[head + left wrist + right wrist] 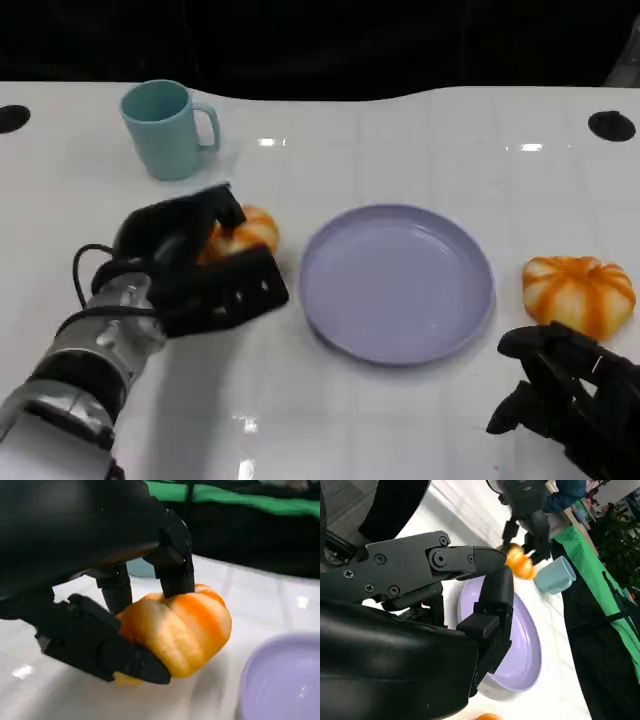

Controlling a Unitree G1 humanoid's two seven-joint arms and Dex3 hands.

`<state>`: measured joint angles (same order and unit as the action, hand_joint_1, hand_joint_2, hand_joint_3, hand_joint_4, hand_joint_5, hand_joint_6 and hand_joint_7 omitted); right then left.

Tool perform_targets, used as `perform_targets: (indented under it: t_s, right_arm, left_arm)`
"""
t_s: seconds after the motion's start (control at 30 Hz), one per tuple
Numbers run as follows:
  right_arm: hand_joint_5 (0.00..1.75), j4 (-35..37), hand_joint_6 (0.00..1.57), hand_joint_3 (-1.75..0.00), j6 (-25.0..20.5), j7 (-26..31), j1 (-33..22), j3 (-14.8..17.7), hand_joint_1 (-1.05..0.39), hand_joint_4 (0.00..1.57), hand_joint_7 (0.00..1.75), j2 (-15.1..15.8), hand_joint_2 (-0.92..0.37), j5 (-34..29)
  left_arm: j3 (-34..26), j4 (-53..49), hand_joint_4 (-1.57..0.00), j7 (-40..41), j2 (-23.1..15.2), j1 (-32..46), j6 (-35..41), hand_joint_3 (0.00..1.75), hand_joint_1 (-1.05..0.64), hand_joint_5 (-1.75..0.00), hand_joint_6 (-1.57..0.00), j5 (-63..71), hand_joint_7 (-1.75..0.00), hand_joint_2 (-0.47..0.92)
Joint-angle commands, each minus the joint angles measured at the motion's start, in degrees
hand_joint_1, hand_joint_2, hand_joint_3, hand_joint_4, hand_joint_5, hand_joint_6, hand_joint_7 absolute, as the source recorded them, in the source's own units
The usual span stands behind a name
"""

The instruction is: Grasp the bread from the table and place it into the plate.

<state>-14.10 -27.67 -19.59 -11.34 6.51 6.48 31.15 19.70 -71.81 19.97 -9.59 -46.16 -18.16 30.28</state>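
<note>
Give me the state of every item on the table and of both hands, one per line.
Left hand: fingers closed around the left bread.
Left bread: gripped, low at the table.
Right bread: resting on the table, untouched.
Plate: empty, flat on the table.
Mug: upright.
Right hand: holding nothing, fingers closed.

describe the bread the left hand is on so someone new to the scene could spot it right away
Start at the lilac plate in the middle of the white table. The bread lies just off the plate's left edge, below the teal mug. Unlike the other orange-striped bun, which lies free to the plate's right, this one sits inside the left hand.
</note>
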Motion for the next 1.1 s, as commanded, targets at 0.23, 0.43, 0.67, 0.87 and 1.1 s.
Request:
perform_targets:
  t_s: [0.23,0.43,0.67,0.87,1.1]
  right_arm:
    - [1.47,0.8,0.52,-0.28,1.0,-0.6,0.4,1.2,-0.46,0.59,1.13,0.5,-0.92,0.0]
    - [1.47,0.8,0.53,-0.28,0.8,-0.5,0.5,1.2,-0.46,0.59,1.12,0.5,-0.92,-0.2]
    - [1.47,0.0,0.53,-0.28,0.2,-0.1,0.2,1.3,-0.46,0.58,1.11,0.6,-0.92,-0.2]
    - [1.48,-0.2,0.54,-0.29,0.8,-1.2,-0.5,1.3,-0.45,0.58,1.10,0.6,-0.92,0.1]
    - [1.48,-0.7,0.54,-0.28,0.4,-1.0,-0.8,1.2,-0.45,0.59,1.10,0.7,-0.92,0.1]
  left_arm:
    - [-5.0,6.2,-0.89,-5.4,0.1,-2.3,-5.7,1.35,-0.08,-1.75,-0.73,-6.6,-1.75,0.43]
    - [-1.9,8.9,-0.86,-5.9,0.7,-4.2,-7.2,1.25,-0.05,-1.75,-0.69,-3.6,-1.75,0.44]
    - [1.1,9.4,-0.87,-5.3,1.9,-5.5,-11.9,1.28,-0.05,-1.75,-0.70,-0.8,-1.75,0.43]
    - [6.9,9.8,-0.90,-9.5,5.3,-7.9,-14.0,1.20,-0.17,-1.75,-0.72,3.5,-1.75,0.51]
    - [8.3,8.9,-0.90,-13.3,8.4,-9.5,-12.7,1.17,-0.20,-1.75,-0.73,3.5,-1.75,0.55]
